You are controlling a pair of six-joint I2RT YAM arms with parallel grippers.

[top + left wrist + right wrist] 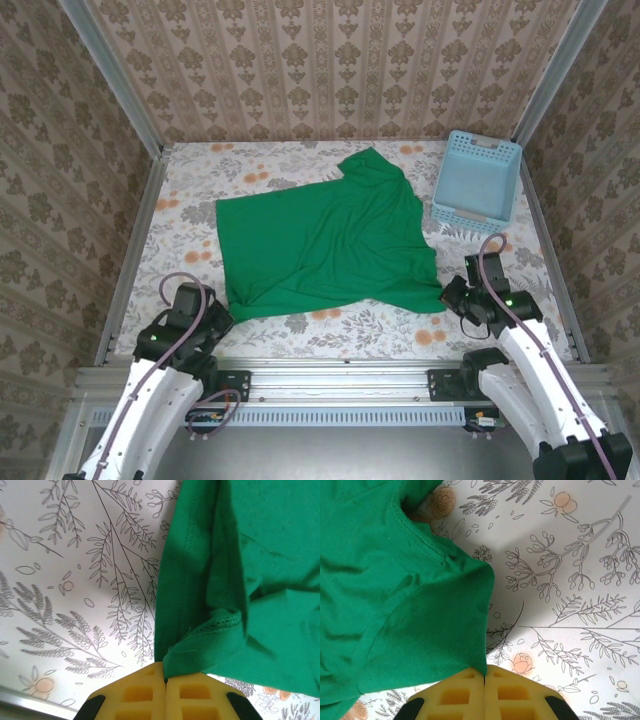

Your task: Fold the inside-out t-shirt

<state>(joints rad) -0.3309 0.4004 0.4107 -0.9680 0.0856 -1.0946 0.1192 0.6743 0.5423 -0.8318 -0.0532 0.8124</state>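
As the top view shows, one green t-shirt [325, 240] lies spread and wrinkled across the middle of the frame on one flower-patterned table [190, 215]. One light blue basket [478, 178] stands at the upper right, near the shirt; whether the two touch cannot be told. Two grippers are present. The left gripper [165, 672] sits at the shirt's lower left corner, jaws pressed together, pinching a bunched, stitched edge. The right gripper [485, 674] sits at the lower right corner, jaws pressed together, apparently pinching the cloth's tip.
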